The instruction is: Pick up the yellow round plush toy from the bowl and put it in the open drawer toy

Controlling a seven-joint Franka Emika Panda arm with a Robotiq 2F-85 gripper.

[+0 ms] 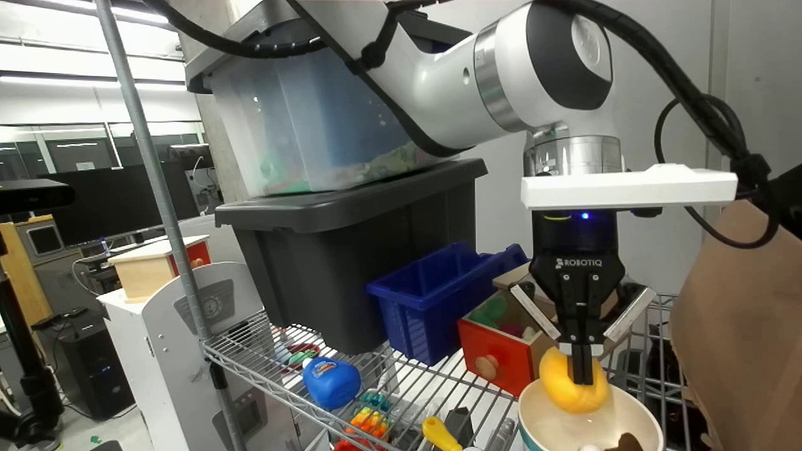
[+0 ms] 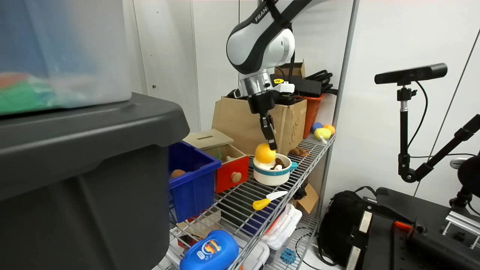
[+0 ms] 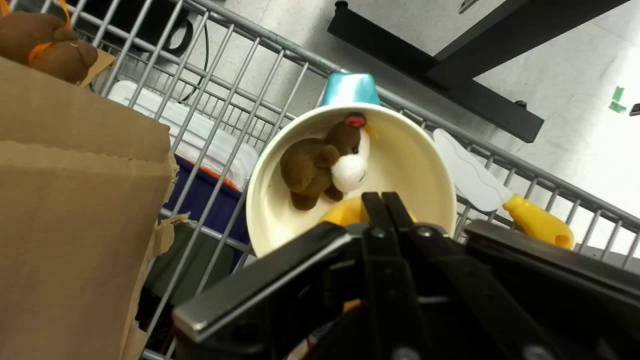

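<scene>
In the wrist view, your fingers (image 3: 372,212) hide most of the yellow plush toy (image 3: 344,212); below them, in an exterior view, the bottom edge crops the bowl (image 1: 628,411).

Bright lights (image 1: 139,14) shine up high in an exterior view, a patch of floor (image 3: 617,150) glares white, and the closest tub (image 2: 75,52) looks blurry.

A yellow plush ball (image 2: 264,153) hangs pinched in the gripper (image 1: 581,381). Beneath the gripper sits an upright cream bowl (image 2: 270,180); near it, a wooden box (image 2: 214,140), red drawer (image 2: 225,178) pulled out.
</scene>
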